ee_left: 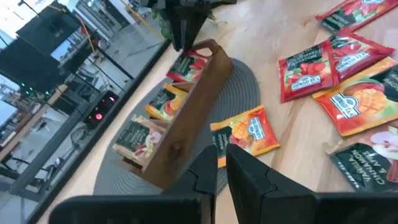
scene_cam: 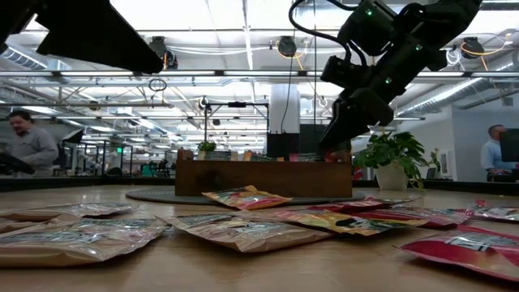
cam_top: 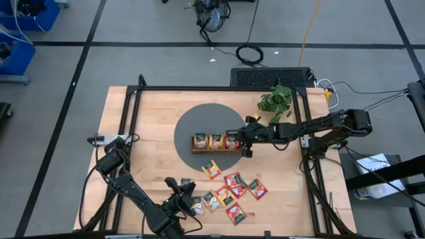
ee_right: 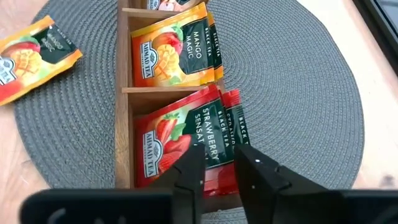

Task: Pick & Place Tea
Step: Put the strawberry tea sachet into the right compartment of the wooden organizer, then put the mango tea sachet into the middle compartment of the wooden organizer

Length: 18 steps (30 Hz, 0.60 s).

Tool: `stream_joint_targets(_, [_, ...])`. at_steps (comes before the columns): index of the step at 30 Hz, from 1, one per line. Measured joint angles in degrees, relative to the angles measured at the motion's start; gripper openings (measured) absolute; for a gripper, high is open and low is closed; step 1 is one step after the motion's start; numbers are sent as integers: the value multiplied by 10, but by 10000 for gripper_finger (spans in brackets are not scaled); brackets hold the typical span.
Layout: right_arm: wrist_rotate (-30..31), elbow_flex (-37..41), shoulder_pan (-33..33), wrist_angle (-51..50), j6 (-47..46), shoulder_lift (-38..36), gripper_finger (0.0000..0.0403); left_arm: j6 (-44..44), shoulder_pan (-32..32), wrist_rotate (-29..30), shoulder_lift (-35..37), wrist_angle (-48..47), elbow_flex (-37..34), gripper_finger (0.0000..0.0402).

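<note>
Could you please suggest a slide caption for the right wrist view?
Right tool poised above strawberry tea sachets in the wooden tray's end compartment, mango sachets filed alongside.

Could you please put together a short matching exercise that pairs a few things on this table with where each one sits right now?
Things:
1. red strawberry sachets
2. mango sachets
3. lone orange sachet
4. potted plant

Places:
A. partly on the wood, across the edge of the grey mat
B. middle compartment of the wooden tray
C. far edge of the table, beside the right arm
D. end compartment, under the right gripper

Pairs: 1-D, 2-B, 3-A, 4-C
</note>
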<state>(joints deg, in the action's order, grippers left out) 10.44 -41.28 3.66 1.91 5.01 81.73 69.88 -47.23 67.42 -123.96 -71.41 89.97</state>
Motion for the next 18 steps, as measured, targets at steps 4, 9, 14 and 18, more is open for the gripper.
stream_joint_targets(4, [28,0,0,14,6,-4,107,-32,1,-12,0,24,0,42])
stream_joint_targets(9, [6,0,-14,30,31,-43,128,-50,0,-18,0,30,0,42])
stream_joint_targets(14, [-1,4,-111,18,45,-59,119,-65,0,-40,0,43,0,42])
stream_joint_targets(18, [-4,43,-206,125,75,-43,99,-108,-2,-67,0,87,-5,27])
